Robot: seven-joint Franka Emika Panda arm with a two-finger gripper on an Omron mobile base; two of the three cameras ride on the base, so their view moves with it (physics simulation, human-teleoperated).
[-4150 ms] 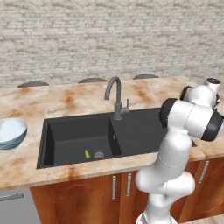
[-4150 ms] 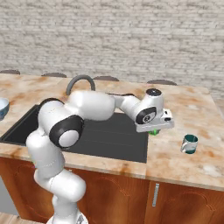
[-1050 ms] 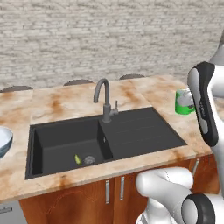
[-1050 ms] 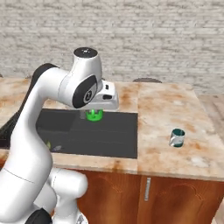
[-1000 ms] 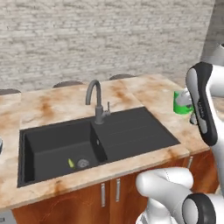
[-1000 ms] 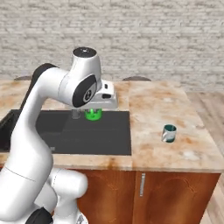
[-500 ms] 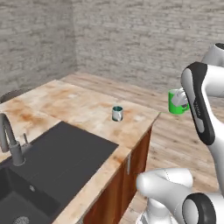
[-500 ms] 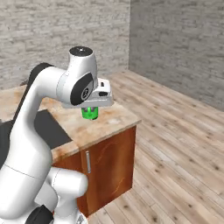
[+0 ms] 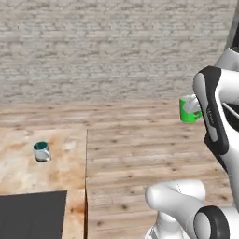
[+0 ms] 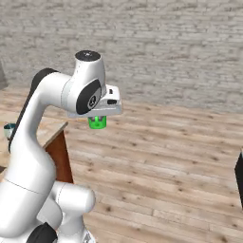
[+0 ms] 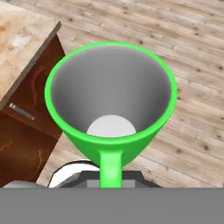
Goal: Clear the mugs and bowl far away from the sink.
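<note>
My gripper is shut on the handle of the bright green mug, which hangs upright in the air past the counter's end, above the wooden floor. In the hand view the green mug is seen from above, empty, with its handle pointing down toward the hand. In the left base view the green mug pokes out from behind my forearm. The grey-silver mug with a teal inside stands on the counter near its end. A black corner of the sink shows at the lower left. The bowl is out of view.
The marble counter ends in a straight edge, with a brown cabinet side below it. Wooden floor stretches beyond to a grey brick wall.
The whole picture has swung right, so the camera has moved: sink and faucet slid off to the left, and floor and wall came in. The green mug stays in my gripper.
</note>
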